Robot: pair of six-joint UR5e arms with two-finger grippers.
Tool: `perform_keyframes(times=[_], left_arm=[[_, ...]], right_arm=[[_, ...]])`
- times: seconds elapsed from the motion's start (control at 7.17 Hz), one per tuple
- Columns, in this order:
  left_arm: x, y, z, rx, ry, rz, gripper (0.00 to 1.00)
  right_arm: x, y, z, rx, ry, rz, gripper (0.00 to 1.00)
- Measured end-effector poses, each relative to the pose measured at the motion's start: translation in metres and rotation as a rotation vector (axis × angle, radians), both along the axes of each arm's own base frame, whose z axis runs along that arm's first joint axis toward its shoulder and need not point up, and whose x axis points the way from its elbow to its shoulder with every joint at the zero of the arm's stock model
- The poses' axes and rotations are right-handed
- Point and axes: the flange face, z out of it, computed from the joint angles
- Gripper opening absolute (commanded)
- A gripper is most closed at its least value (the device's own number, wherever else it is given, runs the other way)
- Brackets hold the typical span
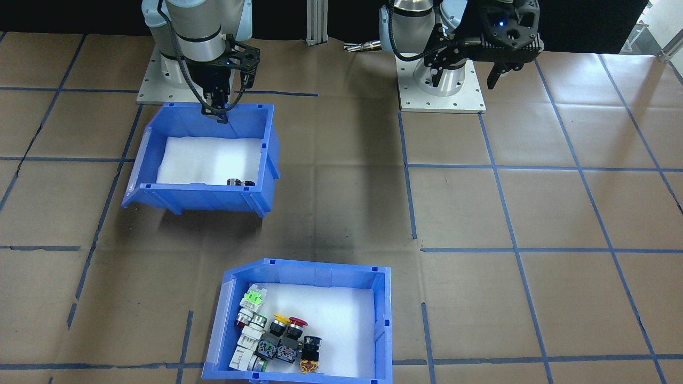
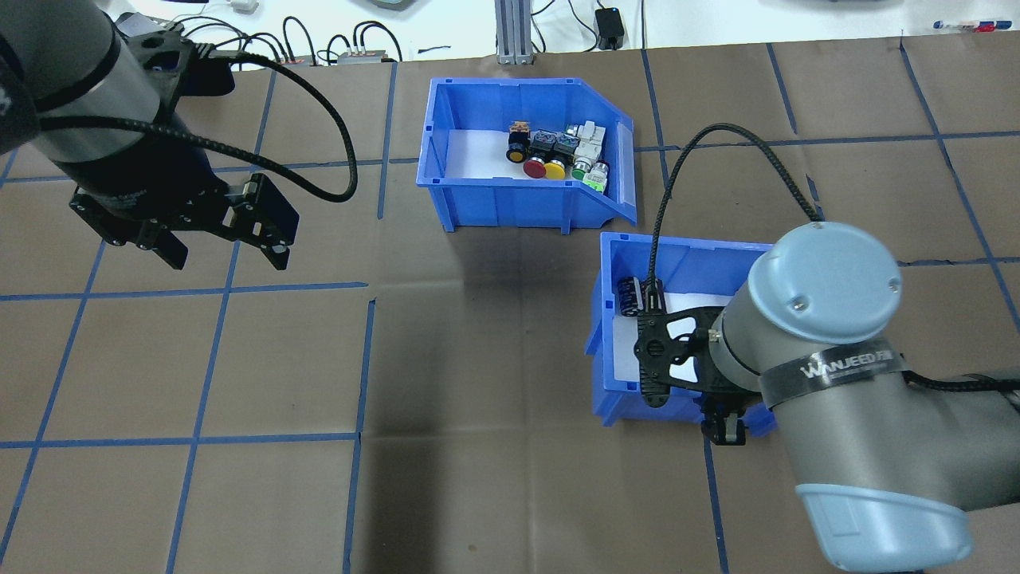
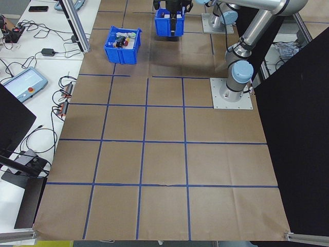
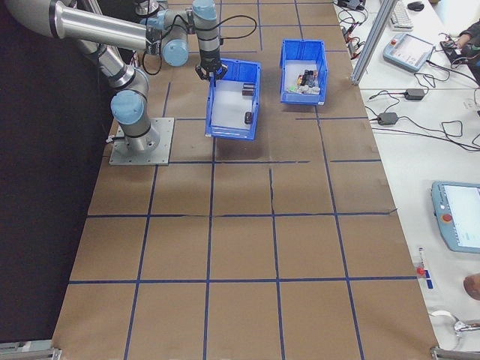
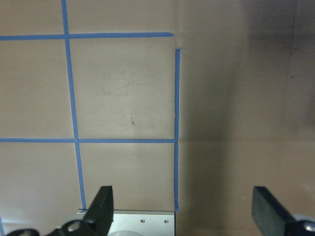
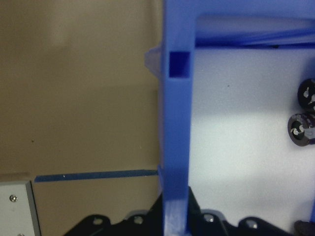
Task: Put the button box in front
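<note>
The button box (image 1: 341,277) is a blue bin with a white liner, and colourful push-buttons (image 1: 272,333) lie in it. It stands on the table at the far side from my bases, also seen in the overhead view (image 2: 494,195). A second blue bin (image 1: 208,194) holds only dark cylinders (image 1: 240,182). My right gripper (image 1: 216,109) is shut on that bin's rear wall (image 6: 174,147), and the bin appears raised, with a shadow under it. My left gripper (image 2: 225,257) hangs open over bare paper (image 5: 183,211), far from both bins.
Brown paper with blue tape lines covers the table. The arms' metal base plates (image 1: 442,90) sit at the robot side. An aluminium post (image 2: 514,32) and cables stand behind the button box. A workbench with devices (image 3: 25,85) runs along the far edge.
</note>
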Motion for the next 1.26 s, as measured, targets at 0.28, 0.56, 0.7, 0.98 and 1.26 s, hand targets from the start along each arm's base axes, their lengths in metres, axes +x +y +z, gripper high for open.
perform_keyframes(times=[0.28,0.56,0.7,0.98,1.26], left_arm=[[0.001,0.005,-0.005,-0.035,0.001,-0.091,1.00],[0.004,0.005,-0.003,-0.054,-0.002,-0.134,1.00],[0.006,0.005,-0.001,-0.059,-0.005,-0.135,1.00],[0.012,0.008,0.002,-0.067,-0.008,-0.123,1.00],[0.015,0.009,0.004,-0.068,-0.011,-0.117,1.00]], right_arm=[[0.046,0.009,-0.020,-0.020,0.034,0.010,0.01],[0.092,0.016,-0.042,-0.070,0.078,0.051,0.01],[0.111,0.016,-0.047,-0.095,0.095,0.075,0.00],[0.137,0.008,-0.049,-0.113,0.099,0.058,0.01],[0.152,0.009,-0.055,-0.108,0.094,0.008,0.01]])
